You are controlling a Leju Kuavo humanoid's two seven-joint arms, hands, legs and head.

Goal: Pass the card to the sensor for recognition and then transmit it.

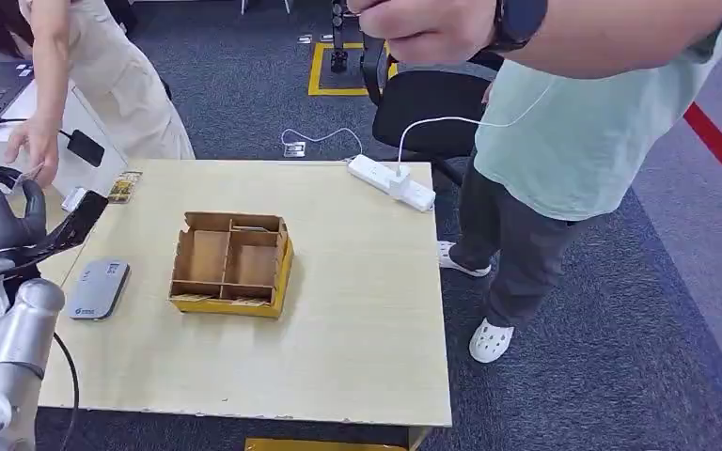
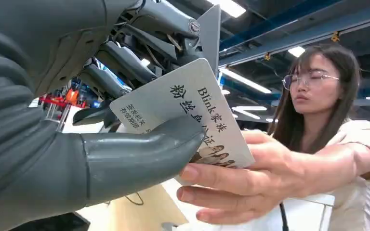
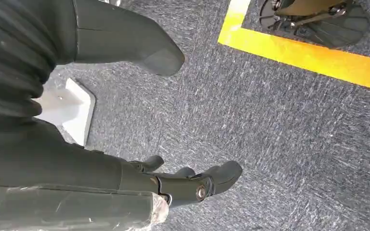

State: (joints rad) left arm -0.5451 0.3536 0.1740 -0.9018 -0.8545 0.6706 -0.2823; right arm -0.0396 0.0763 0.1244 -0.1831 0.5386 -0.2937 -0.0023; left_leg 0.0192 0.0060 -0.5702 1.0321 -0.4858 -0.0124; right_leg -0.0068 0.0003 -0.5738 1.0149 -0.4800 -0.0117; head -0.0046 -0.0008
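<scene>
A pale grey printed plastic card (image 2: 183, 108) is being pinched between the thumb and dark fingers of the left hand (image 2: 101, 110), raised beside the table's left edge, while a person's hand (image 2: 241, 178) is closing on its far end. Judged a handover: the pinch is best being loosened only once the person's grip is firm. Black Chinese characters, "Blink" and a small photo are being shown. The right hand (image 3: 125, 144) is hanging over carpet, fingers apart, empty.
</scene>
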